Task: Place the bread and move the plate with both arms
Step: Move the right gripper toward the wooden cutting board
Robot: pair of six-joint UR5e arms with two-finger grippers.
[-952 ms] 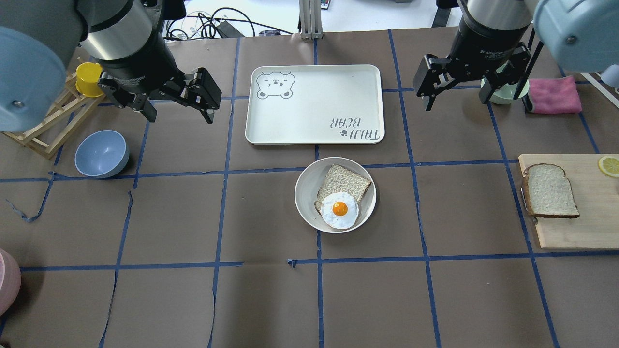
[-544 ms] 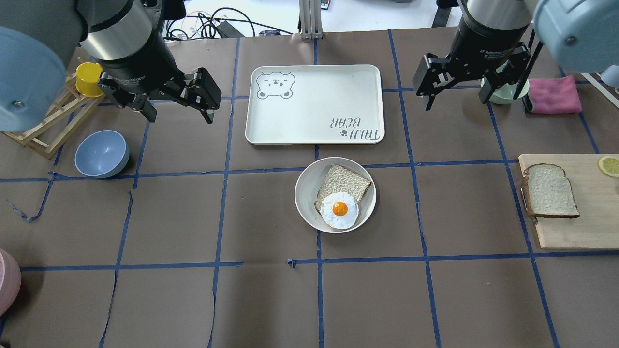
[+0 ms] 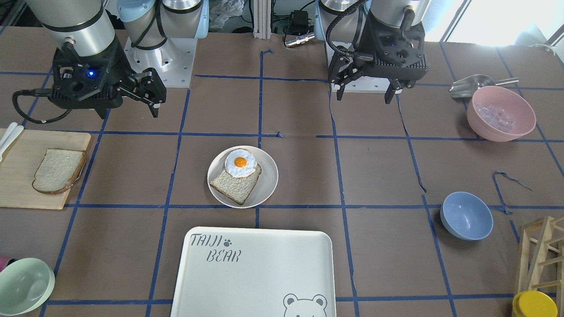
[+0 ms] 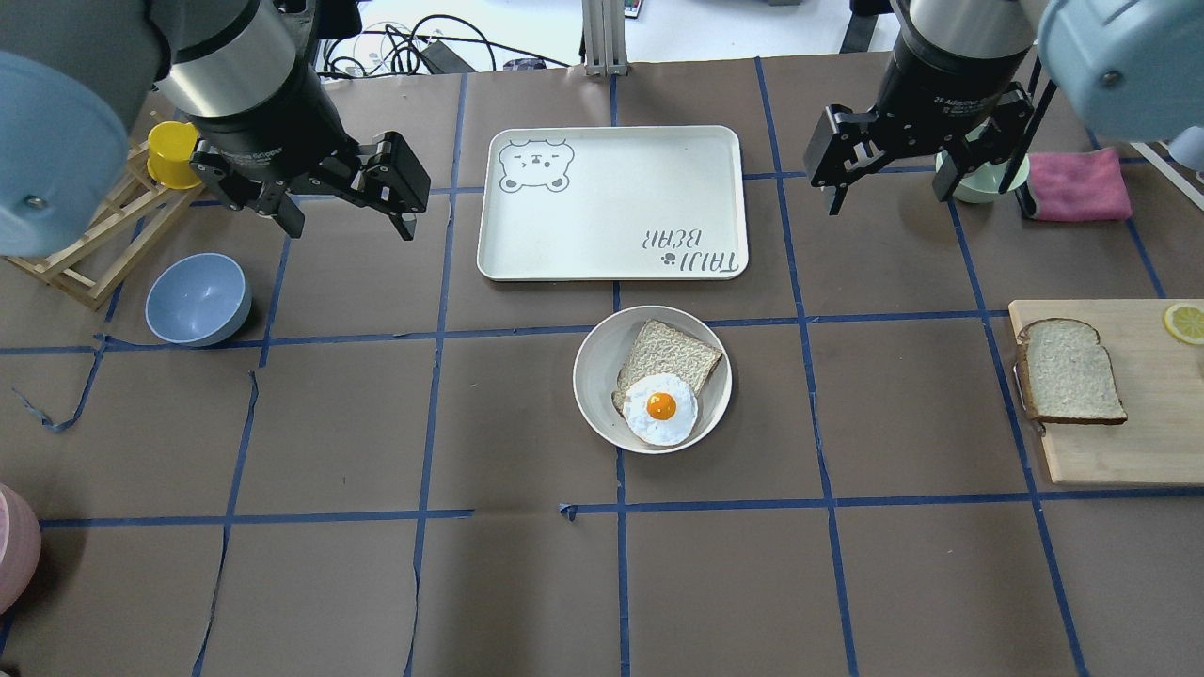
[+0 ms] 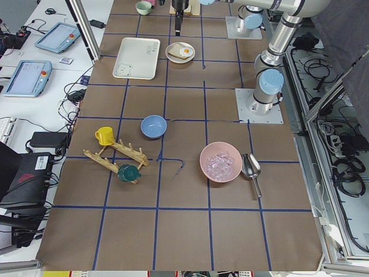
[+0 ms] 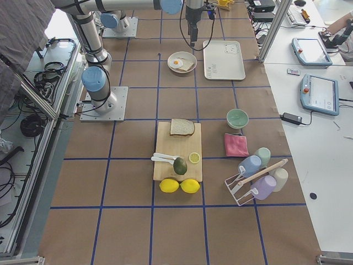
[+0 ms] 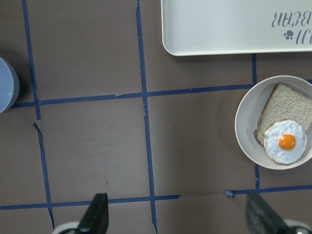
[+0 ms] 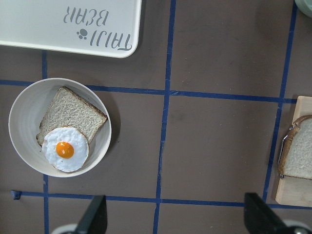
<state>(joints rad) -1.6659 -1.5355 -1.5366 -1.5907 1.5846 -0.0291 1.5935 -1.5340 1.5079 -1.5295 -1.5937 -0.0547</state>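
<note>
The pale bread lies flat on a wooden cutting board at the table's right; it also shows in the right wrist view. The round off-white plate sits at the table's middle and holds a tanner slice with a fried egg on it. My left gripper is open and empty, high above the table, far left of the plate. My right gripper is open and empty, high above the table, behind and left of the bread.
The "TAIJI BEAR" tray lies just behind the plate. A blue bowl and a wooden rack with a yellow cup stand at the left. A green bowl, a pink cloth and a lemon slice are at the right.
</note>
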